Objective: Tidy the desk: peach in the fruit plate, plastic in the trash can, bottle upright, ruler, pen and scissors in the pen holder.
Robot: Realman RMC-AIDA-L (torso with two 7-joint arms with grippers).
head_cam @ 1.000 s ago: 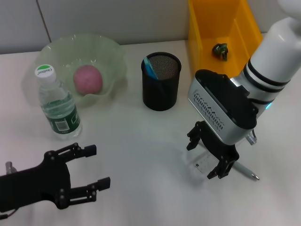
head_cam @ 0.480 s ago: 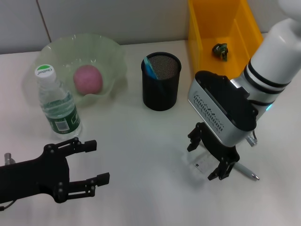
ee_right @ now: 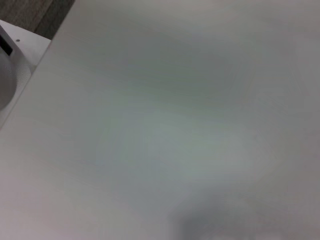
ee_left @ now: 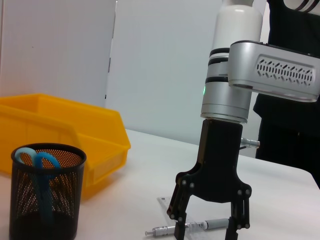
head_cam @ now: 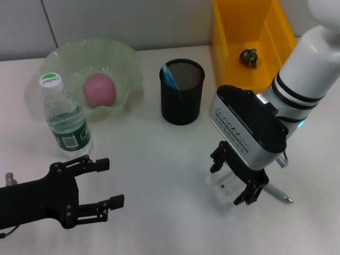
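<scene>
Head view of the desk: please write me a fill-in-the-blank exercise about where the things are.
1. The peach lies in the green ____.
2. The bottle stands ____ beside it.
3. The blue-handled scissors are in the black mesh ____.
4. The open right pincer hangs over the clear ____, near the pen.

Answers: plate; upright; pen holder; ruler

Your head view looks steeply down on the table (head_cam: pixel 159 159) from above. Your left wrist view sits low near the tabletop, facing sideways across it; both views share the mesh cup (head_cam: pixel 182 91) (ee_left: pixel 42 192) and yellow bin (head_cam: pixel 249 37) (ee_left: pixel 75 135). Your right wrist view faces bare tabletop, very close.
</scene>
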